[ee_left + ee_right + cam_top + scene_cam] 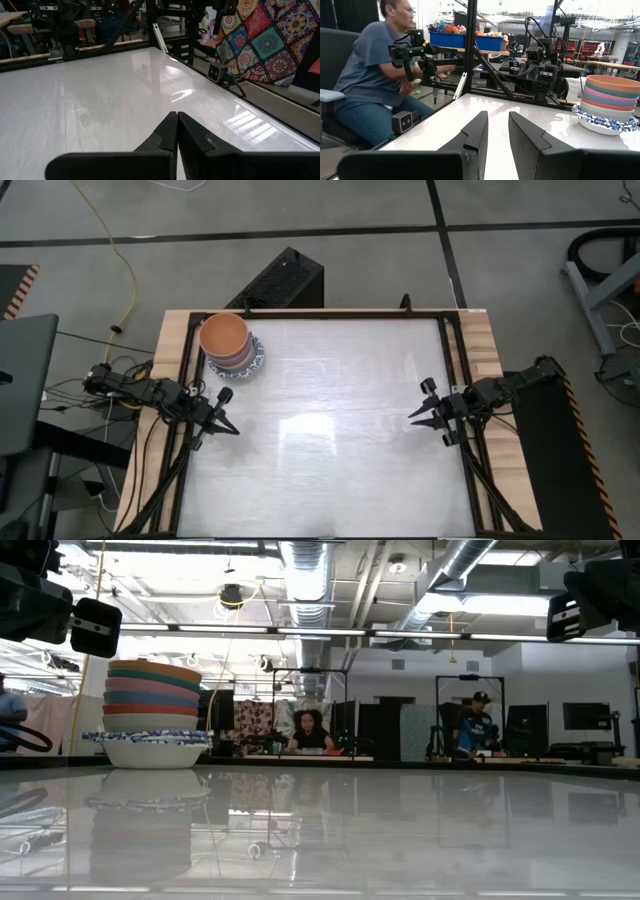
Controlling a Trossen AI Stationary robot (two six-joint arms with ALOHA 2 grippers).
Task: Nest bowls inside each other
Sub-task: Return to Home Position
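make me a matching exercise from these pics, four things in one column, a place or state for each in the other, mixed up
Column one
1. orange bowl
2. white bowl with blue patterned rim
3. left gripper
4. right gripper

Column two
a. fingers apart, holding nothing
b. bottom of the stack
c. fingers closed together, holding nothing
d. top of the stack

Pairs: 1-d, 2-b, 3-c, 4-a
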